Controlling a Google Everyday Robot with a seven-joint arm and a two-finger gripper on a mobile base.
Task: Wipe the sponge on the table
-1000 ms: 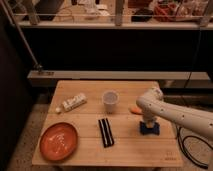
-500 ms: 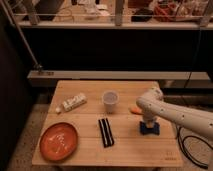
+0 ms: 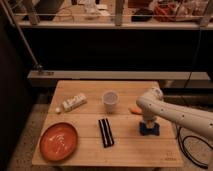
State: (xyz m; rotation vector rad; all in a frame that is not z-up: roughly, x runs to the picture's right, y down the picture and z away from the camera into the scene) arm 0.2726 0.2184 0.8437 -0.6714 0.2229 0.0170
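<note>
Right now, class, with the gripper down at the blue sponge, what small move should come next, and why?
Probably closing the open fingers on the sponge, then a short slide toward the front edge of the table. The gripper sits over the sponge, which lies flat on the wood, and bare planks separate it from the black bar, so a wiping stroke looks possible.

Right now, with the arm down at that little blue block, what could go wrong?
The gripper is down on the small dark blue sponge, near the right edge of the light-wood plank table: a wipe that way might push it off. The white cup and a small orange object lie close by; a wide sweep could hit them.
</note>
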